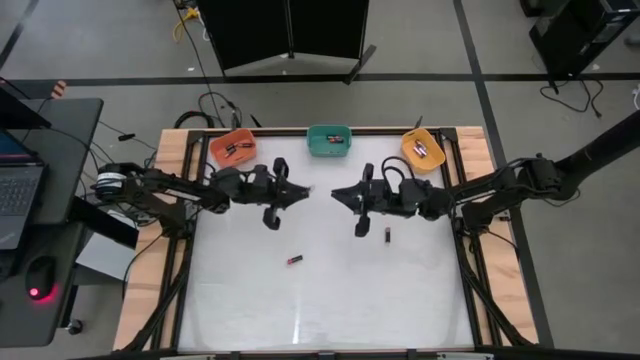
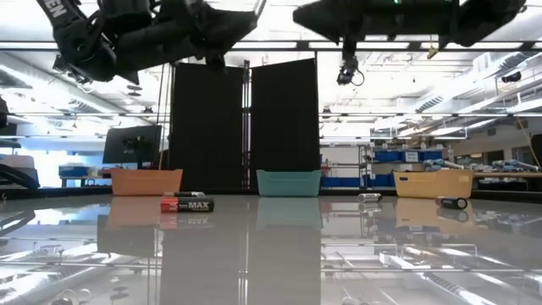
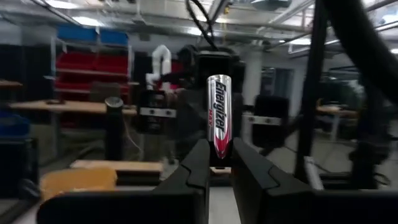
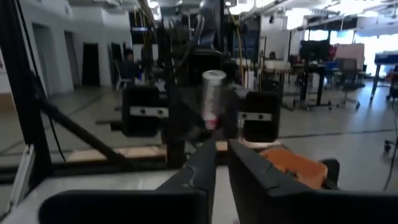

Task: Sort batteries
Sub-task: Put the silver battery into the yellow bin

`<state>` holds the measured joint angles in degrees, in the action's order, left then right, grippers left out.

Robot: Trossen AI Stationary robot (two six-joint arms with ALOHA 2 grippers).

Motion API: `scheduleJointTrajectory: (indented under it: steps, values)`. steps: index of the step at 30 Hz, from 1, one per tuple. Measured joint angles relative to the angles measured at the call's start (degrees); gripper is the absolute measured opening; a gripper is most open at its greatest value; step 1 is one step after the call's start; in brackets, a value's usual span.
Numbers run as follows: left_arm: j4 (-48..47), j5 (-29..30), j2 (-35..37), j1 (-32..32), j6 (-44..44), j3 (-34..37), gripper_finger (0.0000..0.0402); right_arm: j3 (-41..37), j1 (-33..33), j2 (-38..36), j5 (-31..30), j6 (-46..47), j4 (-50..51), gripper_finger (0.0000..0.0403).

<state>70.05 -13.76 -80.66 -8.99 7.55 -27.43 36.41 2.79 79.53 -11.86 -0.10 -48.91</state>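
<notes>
The left gripper [image 3: 216, 163], high above the white counter [image 1: 330, 300], has its fingers clamped on the base of a silver-and-red cylindrical battery [image 3: 217, 127]; rigid, slick, light, it wants a mid-body hold. The right gripper's [image 4: 221, 163] fingers stand slightly apart, holding nothing, facing it.

Both arms reach inward across the upper middle of the high view, tips facing each other but apart — the left gripper [image 1: 303, 192] clamps an upright battery [image 3: 218, 118], the right gripper [image 1: 337, 193] holds nothing.

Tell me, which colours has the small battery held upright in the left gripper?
The upright cylindrical battery is silver, shading to red and black at its base; the left wrist view shows it best.
</notes>
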Motion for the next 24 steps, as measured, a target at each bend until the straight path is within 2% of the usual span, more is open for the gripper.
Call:
scheduleJointTrajectory:
  steps: [7,11,14,18,24]
  values:
    - [-1.3,3.8,-0.6,0.0,-4.7,-3.6,0.0046,3.7,0.0,0.0,0.0,0.5,0.1,0.0105]
    - [-1.5,4.8,-3.7,0.0,-4.8,-6.2,0.0046,5.1,0.0,0.0,-0.1,0.5,0.0,0.0136]
    - [-0.6,4.9,-6.2,0.3,-4.9,-8.6,0.0046,5.6,0.0,0.0,-2.3,0.4,0.1,0.0154]
    - [-0.3,4.9,-8.2,0.8,-7.0,-11.1,0.0046,5.6,0.0,0.0,-3.5,0.1,-0.2,0.0166]
    - [-0.9,4.4,-9.8,0.8,-7.2,-13.1,0.0046,5.6,0.0,0.0,-3.6,-0.1,-0.6,0.0163]
